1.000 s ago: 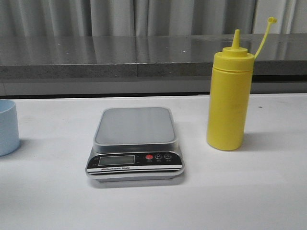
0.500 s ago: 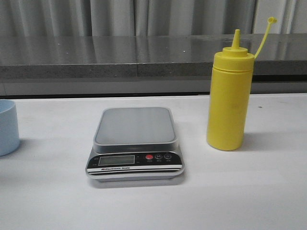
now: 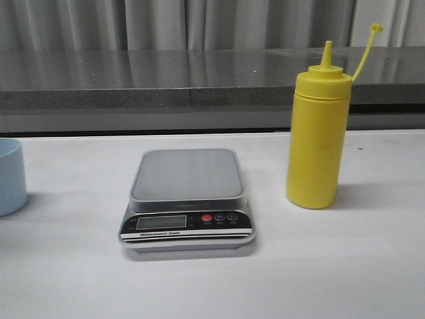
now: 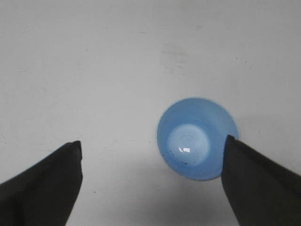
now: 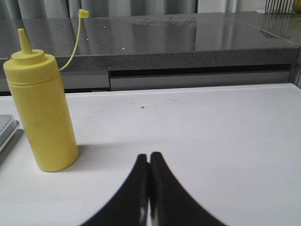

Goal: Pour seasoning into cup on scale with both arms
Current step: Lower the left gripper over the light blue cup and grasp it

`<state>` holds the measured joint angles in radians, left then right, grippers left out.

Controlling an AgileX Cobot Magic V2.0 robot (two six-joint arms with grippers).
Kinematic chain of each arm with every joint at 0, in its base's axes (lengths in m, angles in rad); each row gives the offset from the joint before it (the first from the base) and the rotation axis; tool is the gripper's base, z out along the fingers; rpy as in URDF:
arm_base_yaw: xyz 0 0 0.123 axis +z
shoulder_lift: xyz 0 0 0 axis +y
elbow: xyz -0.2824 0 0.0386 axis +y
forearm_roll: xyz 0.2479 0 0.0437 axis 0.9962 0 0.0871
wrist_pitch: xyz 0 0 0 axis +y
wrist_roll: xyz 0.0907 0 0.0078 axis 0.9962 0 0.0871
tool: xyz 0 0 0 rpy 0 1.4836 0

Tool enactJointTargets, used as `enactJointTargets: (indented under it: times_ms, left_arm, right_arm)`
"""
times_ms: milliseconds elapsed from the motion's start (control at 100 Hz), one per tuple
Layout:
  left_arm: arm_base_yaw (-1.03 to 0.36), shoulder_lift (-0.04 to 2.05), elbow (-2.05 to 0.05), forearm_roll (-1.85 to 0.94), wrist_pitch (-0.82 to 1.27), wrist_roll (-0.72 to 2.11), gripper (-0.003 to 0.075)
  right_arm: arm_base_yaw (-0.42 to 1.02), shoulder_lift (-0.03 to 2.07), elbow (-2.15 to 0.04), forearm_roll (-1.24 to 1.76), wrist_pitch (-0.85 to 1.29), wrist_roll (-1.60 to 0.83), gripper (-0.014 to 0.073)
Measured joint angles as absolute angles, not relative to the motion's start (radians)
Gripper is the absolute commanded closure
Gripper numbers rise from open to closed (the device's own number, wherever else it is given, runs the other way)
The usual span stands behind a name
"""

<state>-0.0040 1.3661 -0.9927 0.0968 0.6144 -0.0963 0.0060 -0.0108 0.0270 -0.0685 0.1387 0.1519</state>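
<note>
The yellow seasoning bottle [image 3: 317,133] stands upright on the white table, right of the scale [image 3: 187,198], its tethered cap hanging off. The scale's plate is bare. The light blue cup [image 3: 10,176] stands at the far left edge of the front view. In the left wrist view I look down into the cup [image 4: 196,138]; my left gripper [image 4: 153,145] hangs open above it, one finger overlapping the cup's rim, the cup off-centre between the fingers. My right gripper [image 5: 149,156] is shut and empty, well above the table, beside the bottle [image 5: 41,113]. Neither gripper shows in the front view.
A grey stone counter ledge [image 3: 199,80] runs along the back of the table, with curtains behind it. The scale's corner [image 5: 7,128] shows beside the bottle in the right wrist view.
</note>
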Motion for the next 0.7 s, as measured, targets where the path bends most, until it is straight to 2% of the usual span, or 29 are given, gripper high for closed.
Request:
enactJointTargets:
  times_ms: [700]
  left_arm:
    - [-0.004,1.614,-0.995,0.097,0.472,-0.096,0.0134]
  right_arm:
    - [0.006,-0.011,0.027,-0.069,0.139,0.152,0.0660]
